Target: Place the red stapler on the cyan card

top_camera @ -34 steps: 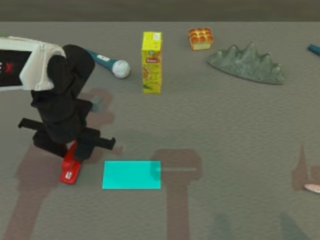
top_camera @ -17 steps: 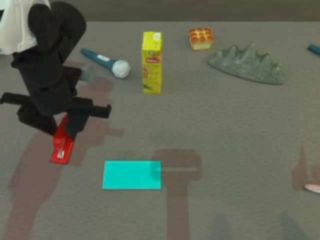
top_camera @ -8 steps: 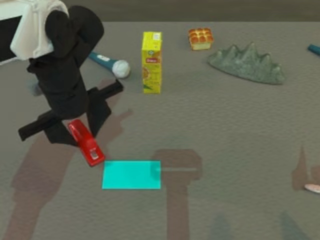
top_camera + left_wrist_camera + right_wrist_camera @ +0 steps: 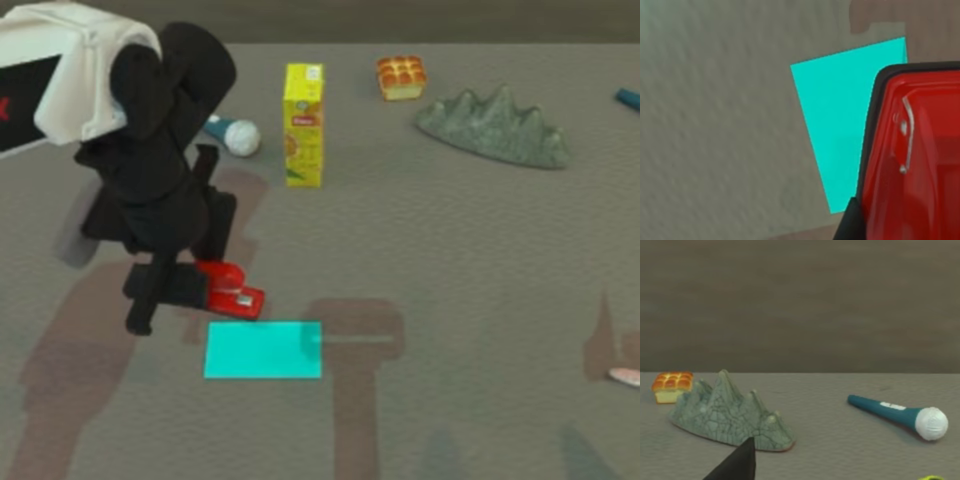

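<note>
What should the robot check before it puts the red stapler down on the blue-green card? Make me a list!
1. Red stapler held by the left end effector: ok.
2. Stapler above the cyan card: not ok, it sits just past the card's far edge in the top view.
3. Card bare, nothing lying on it: ok.
4. Yellow carton away from the path: ok.
5. Height of the stapler over the table: cannot tell.
6. Right arm away from the card: ok, only its fingertip shows.

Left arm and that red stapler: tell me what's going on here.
The left gripper holds the red stapler clear of the table, just beyond the cyan card's upper left edge in the top view, not yet on it. The left wrist view shows the card below the stapler. The right arm is parked at the table's right.
</note>
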You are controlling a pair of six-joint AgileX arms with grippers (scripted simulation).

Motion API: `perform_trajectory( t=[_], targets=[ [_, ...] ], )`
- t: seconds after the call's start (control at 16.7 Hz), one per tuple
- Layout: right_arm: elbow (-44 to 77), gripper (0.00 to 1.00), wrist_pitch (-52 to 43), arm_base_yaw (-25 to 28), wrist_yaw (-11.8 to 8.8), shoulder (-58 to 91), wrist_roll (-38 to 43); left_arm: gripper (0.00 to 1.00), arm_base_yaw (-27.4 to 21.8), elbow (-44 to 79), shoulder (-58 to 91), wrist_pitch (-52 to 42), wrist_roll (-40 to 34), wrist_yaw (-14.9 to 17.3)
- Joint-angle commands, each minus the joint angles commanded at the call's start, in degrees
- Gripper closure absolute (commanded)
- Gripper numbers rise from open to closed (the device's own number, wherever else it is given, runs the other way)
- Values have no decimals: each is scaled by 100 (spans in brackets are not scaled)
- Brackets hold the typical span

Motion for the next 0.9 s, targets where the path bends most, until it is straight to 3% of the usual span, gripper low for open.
perform_trajectory(
  t=[0.3,0.9],
  targets=[
    [0,0,0,0,0,0,0,100,-102,-171,-295,273,-1389,113],
    [0,0,0,0,0,0,0,100,-120,-369,-89,706,-1572,108]
  ],
)
